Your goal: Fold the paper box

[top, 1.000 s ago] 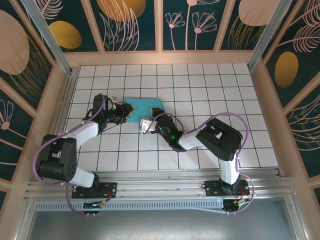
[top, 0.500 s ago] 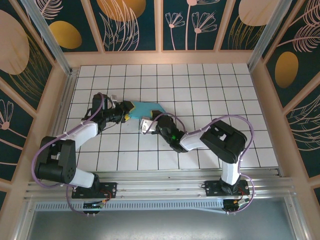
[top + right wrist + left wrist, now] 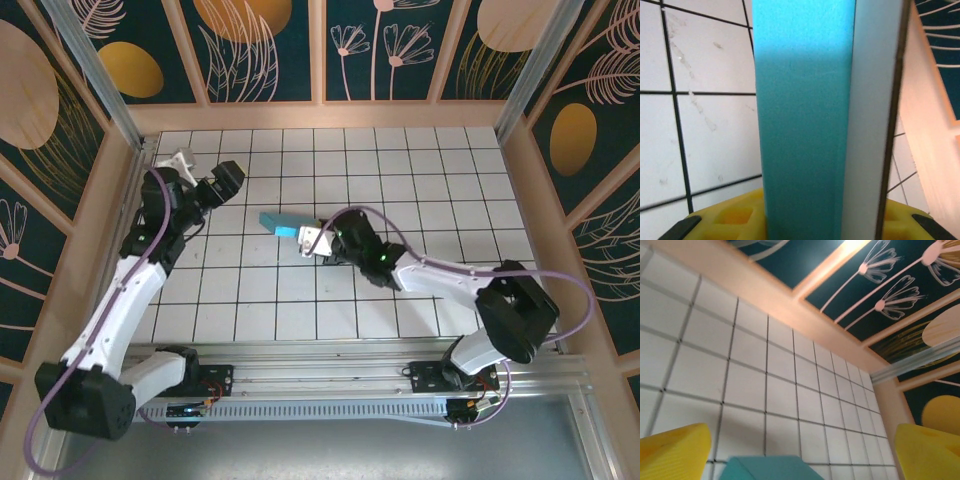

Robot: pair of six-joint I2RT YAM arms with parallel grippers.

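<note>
The paper box (image 3: pixel 278 222) is a turquoise piece standing folded near the middle of the tiled table (image 3: pixel 420 180). My right gripper (image 3: pixel 306 238) is shut on its right end. In the right wrist view the box's turquoise panel (image 3: pixel 805 115) and its white inner side (image 3: pixel 870 110) rise upright between my yellow pads (image 3: pixel 730 220). My left gripper (image 3: pixel 222 180) hangs apart from the box, up and to its left. In the left wrist view its yellow fingertips (image 3: pixel 670 452) stand wide open, with a corner of the box (image 3: pixel 767 467) low in the frame.
Wooden walls (image 3: pixel 330 115) with dark floral panels ring the table on three sides. A metal rail (image 3: pixel 330 355) with both arm bases runs along the near edge. White tiles lie bare to the right (image 3: pixel 470 230) and at the front.
My left gripper has opened, let go of the box and swung back up to the left. The right arm has stretched out with the box, which now looks narrower, folded up.
</note>
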